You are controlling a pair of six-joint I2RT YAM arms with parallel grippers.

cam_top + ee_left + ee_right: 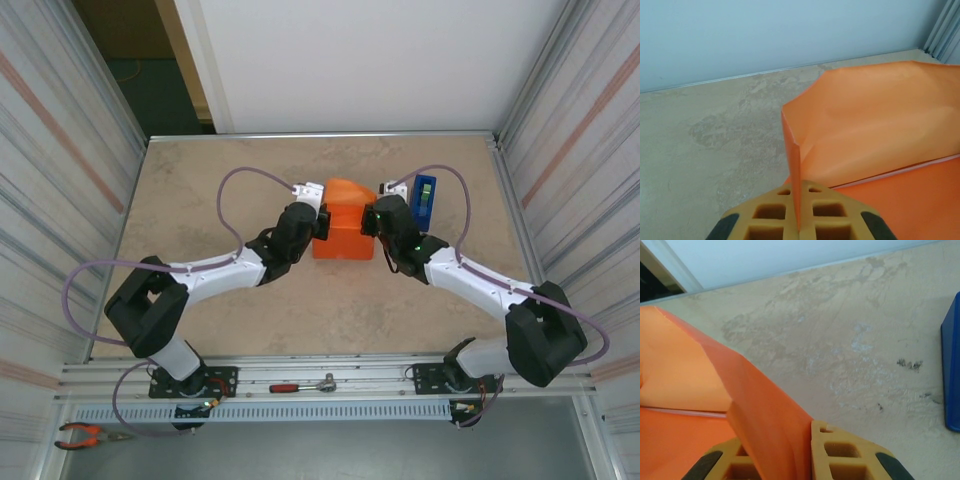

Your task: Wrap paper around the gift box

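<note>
- From above, the paper [343,232] lies mid-table [200,190] toward the back wall, folded into a raised bundle. The left claw [322,210] is at its left side and the right claw [370,220] at its right.
- That view also shows a blue box [425,203] just beyond the right claw, and a ratchet [303,385] on the near rail.
- The left wrist view shows the jaws clamped on a thin upright crease, with the sheet sloping away ahead and to the right.
- The right wrist view shows the jaws narrow, pinching a thicker folded flap that rises to the left.
</note>
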